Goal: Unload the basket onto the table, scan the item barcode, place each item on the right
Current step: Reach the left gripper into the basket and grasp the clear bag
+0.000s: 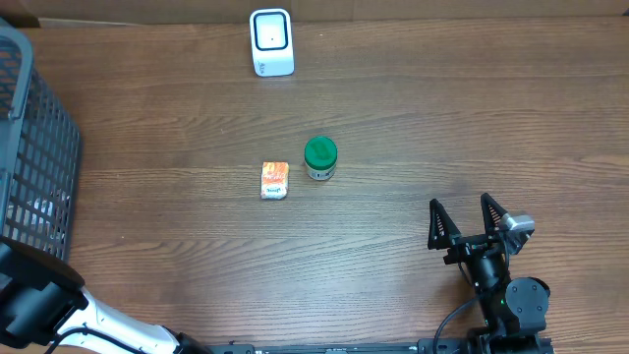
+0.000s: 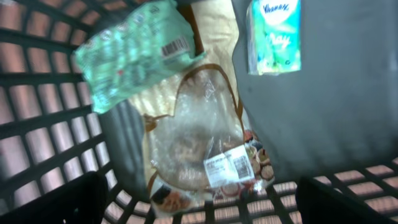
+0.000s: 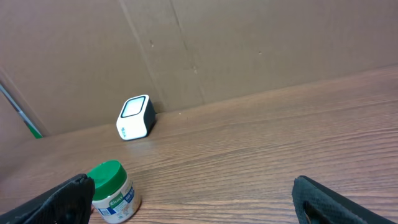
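Left gripper [image 2: 199, 184]: released, jaws spread wide with nothing between them; its two dark fingers [image 2: 53, 200] sit at the lower corners of the wrist view, which looks down into the basket.
Basket [image 1: 41, 157]: dark grey mesh, at the far left edge of the table [image 1: 442, 108]; its floor and lattice walls fill the left wrist view.
Green packet [image 2: 130, 53]: lies in the basket at upper left, crumpled, with a barcode facing up near its right edge; it overlaps the top of the clear bag.
Clear bag [image 2: 199, 134]: lies in the middle of the basket floor, brown snack pieces showing at its lower end, with a white printed label on its lower right.
Small carton [image 2: 273, 34]: teal and white, on the basket floor at upper right, apart from the clear bag.
Orange packet [image 1: 275, 181]: flat on the table near the centre, just left of the jar and not touching it.
Jar [image 1: 320, 157]: upright, green lid, white label; the right wrist view shows it at lower left, by that gripper's left finger.
Scanner [image 1: 271, 41]: white with a dark face, standing at the table's back edge against the cardboard wall [image 3: 249, 43], well behind the jar.
Right gripper [image 1: 464, 218]: released, jaws wide apart and holding nothing, raised well above the table, well to the right of the jar.
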Controlling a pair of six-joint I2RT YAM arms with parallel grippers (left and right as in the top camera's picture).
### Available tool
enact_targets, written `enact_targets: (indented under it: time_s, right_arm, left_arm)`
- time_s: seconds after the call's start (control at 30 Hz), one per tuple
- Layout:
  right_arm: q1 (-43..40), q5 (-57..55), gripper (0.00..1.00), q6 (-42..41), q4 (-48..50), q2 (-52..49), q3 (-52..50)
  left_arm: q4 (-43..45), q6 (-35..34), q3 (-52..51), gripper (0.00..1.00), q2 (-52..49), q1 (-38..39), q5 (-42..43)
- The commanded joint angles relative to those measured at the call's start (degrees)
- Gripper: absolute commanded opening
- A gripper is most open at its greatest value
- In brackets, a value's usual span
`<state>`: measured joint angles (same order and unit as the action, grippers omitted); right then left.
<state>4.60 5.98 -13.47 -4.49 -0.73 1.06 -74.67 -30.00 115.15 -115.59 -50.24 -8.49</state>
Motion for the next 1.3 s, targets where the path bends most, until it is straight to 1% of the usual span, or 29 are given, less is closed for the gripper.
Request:
enact_targets:
  time_s: [0.0,0.17,0.23,0.33,0.57,0.9,1.1,1.13,1.17,1.23,1.27]
  right_arm:
    - [0.31,0.09,1.0,-0.15,0.28,0.57,-0.59]
    - [0.31,0.09,1.0,-0.15,0.28,0.57,-0.61]
    - [0.31,0.09,1.0,-0.15,0.28,0.57,-0.59]
    - [0.31,0.09,1.0,-0.15,0.28,0.57,-0.61]
    - [0.31,0.09,1.0,-0.15,0.28,0.57,-0.61]
    - [0.31,0.09,1.0,-0.15,0.28,0.57,-0.61]
    - [0.31,0.09,1.0,-0.15,0.28,0.57,-0.59]
    - [0.31,0.09,1.0,-0.15,0.28,0.57,-0.61]
    - [0.31,0.09,1.0,-0.15,0.28,0.57,-0.61]
    - [0.31,0.09,1.0,-0.15,0.28,0.57,-0.61]
    - [0.31,0.09,1.0,-0.15,0.28,0.57,-0.61]
  left_arm:
    - [3.58,1.31,-5.49,1.0,-0.94,0.33,0.44]
    - [11.02,2.05,-13.16,0.99,-0.94,0.33,0.42]
    - [14.62,3.74,-15.8,1.0,-0.94,0.33,0.48]
    - [18.91,5.97,-18.71,1.0,-0.98,0.39,0.46]
    - [26.64,7.1,-23.15,1.0,-1.01,0.44,0.72]
    - [31.08,8.24,-26.91,1.0,-1.62,0.42,-0.33]
    - [31.1,9.27,-26.93,1.0,-5.05,0.42,-0.5]
    - [30.8,9.27,-26.93,0.98,-5.64,0.42,-0.42]
    - [30.42,9.29,-26.93,0.95,-6.32,0.44,-0.42]
    - [29.79,9.27,-26.93,0.81,-7.06,0.44,-0.42]
    - [29.59,9.29,-26.93,0.71,-7.26,0.44,-0.46]
